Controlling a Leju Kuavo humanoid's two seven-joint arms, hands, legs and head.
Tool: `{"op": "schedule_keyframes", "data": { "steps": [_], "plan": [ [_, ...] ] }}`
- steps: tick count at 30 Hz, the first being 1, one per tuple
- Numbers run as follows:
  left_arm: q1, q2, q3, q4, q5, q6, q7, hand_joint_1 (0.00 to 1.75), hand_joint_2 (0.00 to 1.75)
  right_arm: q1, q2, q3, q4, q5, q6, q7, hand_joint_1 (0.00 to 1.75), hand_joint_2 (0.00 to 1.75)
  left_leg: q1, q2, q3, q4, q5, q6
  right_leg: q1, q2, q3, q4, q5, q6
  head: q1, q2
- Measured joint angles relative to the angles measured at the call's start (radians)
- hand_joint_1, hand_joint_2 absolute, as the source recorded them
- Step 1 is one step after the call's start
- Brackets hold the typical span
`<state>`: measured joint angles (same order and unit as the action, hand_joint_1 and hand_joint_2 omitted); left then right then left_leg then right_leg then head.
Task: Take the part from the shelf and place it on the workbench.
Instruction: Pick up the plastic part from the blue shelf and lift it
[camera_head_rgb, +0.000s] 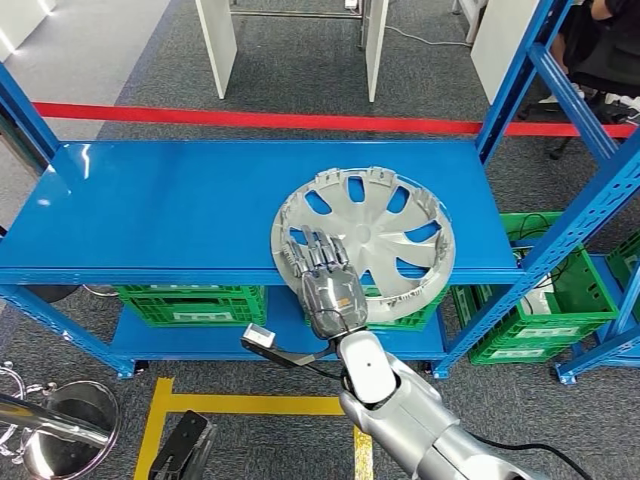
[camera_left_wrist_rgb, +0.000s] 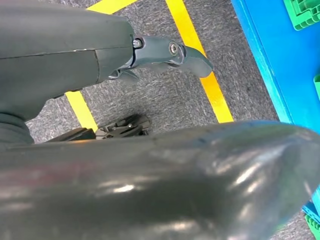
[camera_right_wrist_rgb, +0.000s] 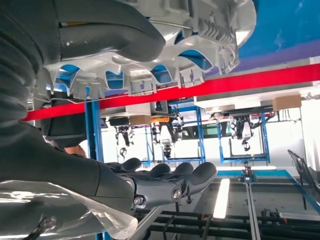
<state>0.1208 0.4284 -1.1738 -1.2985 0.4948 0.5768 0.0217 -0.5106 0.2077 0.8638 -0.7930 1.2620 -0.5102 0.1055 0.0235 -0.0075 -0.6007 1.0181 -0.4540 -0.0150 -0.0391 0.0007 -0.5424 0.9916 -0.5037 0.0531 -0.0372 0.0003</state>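
The silver plastic wheel cover (camera_head_rgb: 364, 237) with curved spokes lies flat at the front edge of the blue metal shelf (camera_head_rgb: 189, 205), toward its right end, its near rim overhanging slightly. The right hand (camera_head_rgb: 326, 275) is open at that near rim, fingers (camera_head_rgb: 317, 250) held above the cover; the thumb below is hidden in the head view. Left of the cover the shelf surface lies bare. Green plastic crates (camera_head_rgb: 192, 303) sit on the lower level. The left hand (camera_left_wrist_rgb: 166, 52) hangs over grey carpet, holding nothing, fingers partly hidden.
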Motion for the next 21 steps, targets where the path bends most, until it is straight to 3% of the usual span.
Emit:
{"op": "schedule_keyframes", "data": {
  "steps": [21],
  "plan": [
    [-0.001,-0.002,0.024,0.002,-0.028,-0.024,0.003,0.0,0.0,0.073,-0.051,0.0,-0.137,-0.055,0.044,-0.065,0.0,1.75,0.0,0.0,0.0,0.0,0.0,0.0,0.0,0.0,0.0,0.0,0.0,0.0,0.0,0.0]
  ]
}}
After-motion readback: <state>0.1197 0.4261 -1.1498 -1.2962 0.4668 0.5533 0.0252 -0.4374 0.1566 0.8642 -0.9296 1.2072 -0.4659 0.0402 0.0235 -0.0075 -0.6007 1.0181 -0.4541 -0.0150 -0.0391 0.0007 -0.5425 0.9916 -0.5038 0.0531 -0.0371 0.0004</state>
